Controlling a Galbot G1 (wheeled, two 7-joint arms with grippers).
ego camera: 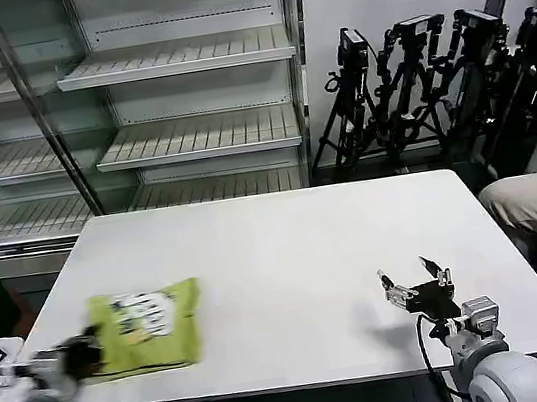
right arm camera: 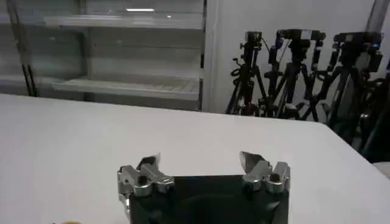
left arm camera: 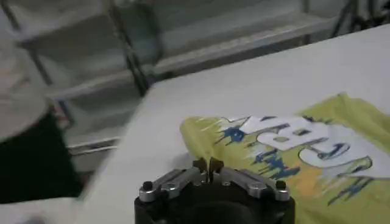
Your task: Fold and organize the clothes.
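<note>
While the folded T-shirt (ego camera: 148, 327) takes up only the near left corner of the white table (ego camera: 276, 250), the whole middle and far side of the tabletop lie bare, leaving wide room between the two arms. The shirt is a compact lime-green bundle, a little wider than deep, its long axis running roughly along the table's front edge, and its near edge lies close to that table edge. A white and blue print faces up; in the left wrist view the same shirt (left arm camera: 317, 158) has the print's lettering running along the long side. The left gripper (ego camera: 81, 355) sits at the shirt's near left corner, by the table's left front corner, and in the left wrist view its fingertips (left arm camera: 208, 165) are pressed together on the fabric's edge, holding the shirt. The right gripper (ego camera: 415, 281) hovers over bare tabletop near the front edge on the right side, well apart from the shirt, with its fingers (right arm camera: 251, 162) spread wide and empty. Metal shelving (ego camera: 188, 102) stands beyond the far edge, and camera tripods (ego camera: 432, 75) stand to the right of it.
</note>
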